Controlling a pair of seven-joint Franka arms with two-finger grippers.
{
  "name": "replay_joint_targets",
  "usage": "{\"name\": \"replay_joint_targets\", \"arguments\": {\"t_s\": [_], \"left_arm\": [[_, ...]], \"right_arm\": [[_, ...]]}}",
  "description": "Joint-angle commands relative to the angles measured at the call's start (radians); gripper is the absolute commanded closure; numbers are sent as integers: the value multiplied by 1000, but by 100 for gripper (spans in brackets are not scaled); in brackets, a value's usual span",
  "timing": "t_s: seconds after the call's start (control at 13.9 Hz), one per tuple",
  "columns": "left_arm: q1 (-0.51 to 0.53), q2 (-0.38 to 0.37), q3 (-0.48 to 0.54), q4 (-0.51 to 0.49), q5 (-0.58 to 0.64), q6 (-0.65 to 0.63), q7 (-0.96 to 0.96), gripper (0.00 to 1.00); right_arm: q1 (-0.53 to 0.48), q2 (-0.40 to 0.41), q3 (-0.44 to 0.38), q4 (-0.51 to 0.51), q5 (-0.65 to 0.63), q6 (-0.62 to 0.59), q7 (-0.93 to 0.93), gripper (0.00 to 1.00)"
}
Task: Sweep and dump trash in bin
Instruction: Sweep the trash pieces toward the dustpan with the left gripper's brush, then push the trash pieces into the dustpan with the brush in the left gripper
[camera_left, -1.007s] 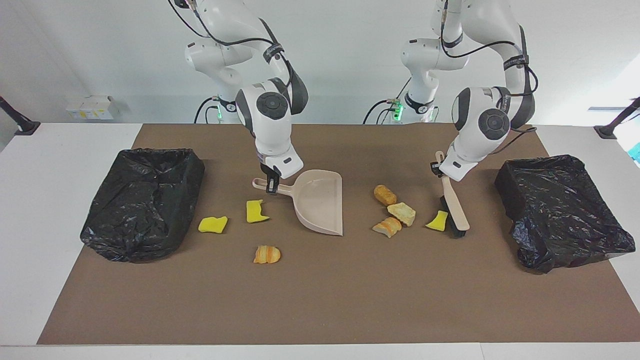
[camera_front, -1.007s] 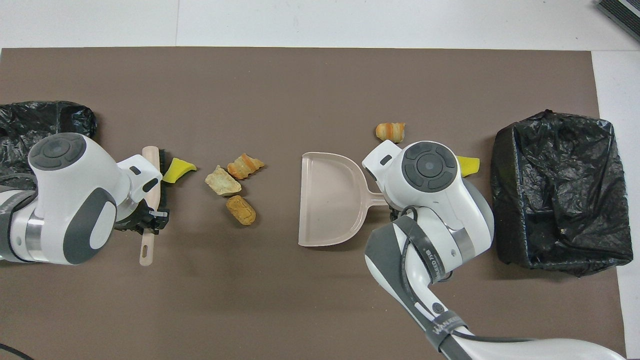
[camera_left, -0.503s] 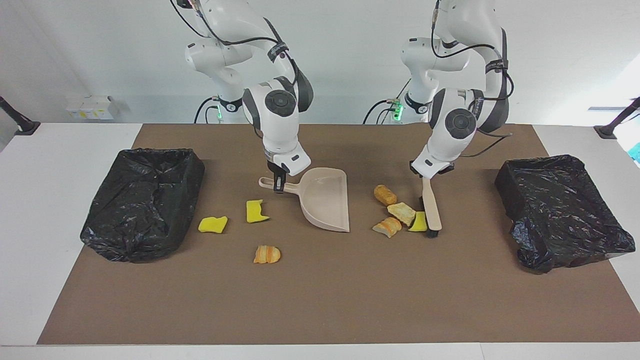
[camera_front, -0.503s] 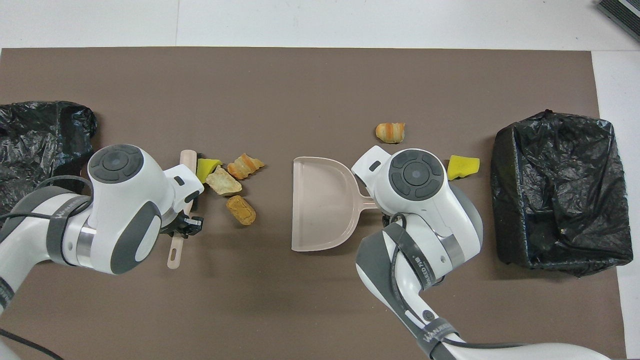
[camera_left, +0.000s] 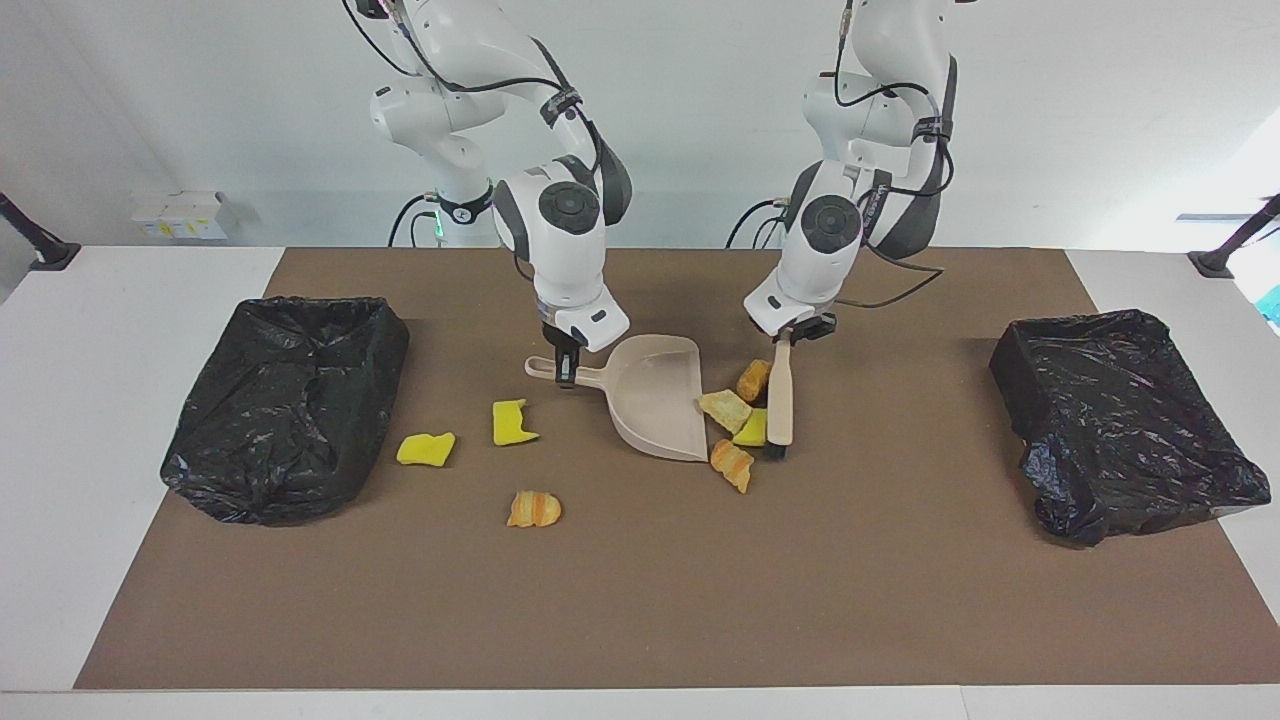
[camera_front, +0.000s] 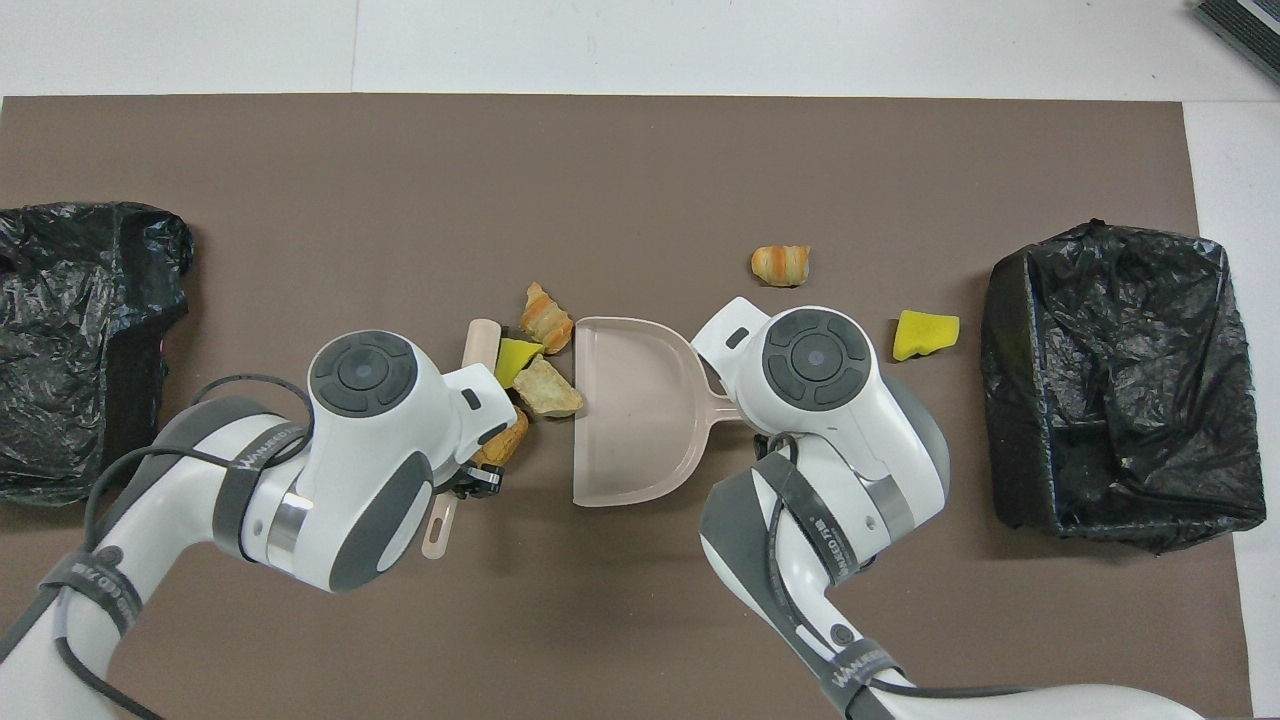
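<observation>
Since the earlier frame, the left gripper (camera_left: 790, 340), clamped on the brush (camera_left: 779, 405), has driven four scraps (camera_left: 728, 409) up to the dustpan (camera_left: 660, 405) mouth at mid-tabletop. Right gripper (camera_left: 566, 372) grasps the dustpan handle. One bread-like lump (camera_left: 733, 465) is slipping past the lip. Three scraps (camera_left: 515, 422) lie toward the bin (camera_left: 290, 400) at the right arm's edge. Judgement: keep the bristles flat and the lip pressed down, and recapture the stray.
</observation>
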Motion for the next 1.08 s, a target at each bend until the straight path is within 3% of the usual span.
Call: {"name": "replay_joint_targets", "arguments": {"t_s": [0.0,0.22,0.43,0.65,0.86,1.01], "left_arm": [[-144,-35,13,-13,-41,14,-89,100],[-221,-39,11,7,-112,7,-223,100],[-220,-27,11,44,-110,-44,-225,100],[-177,-33,22,70,-89,-79,-209,100],[-115,16,22,210,-24,-189,-113,100],[-56,53,22,255,37,-196,-3,100]], "right_arm": [[16,10,4,-14,-11,42,39,100],[16,12,4,-14,-11,41,39,100],[12,12,4,-14,-11,35,39,100],[9,12,4,-11,-11,26,39,100],[4,10,4,-10,-11,22,36,100],[3,10,4,-10,-11,21,34,100]]}}
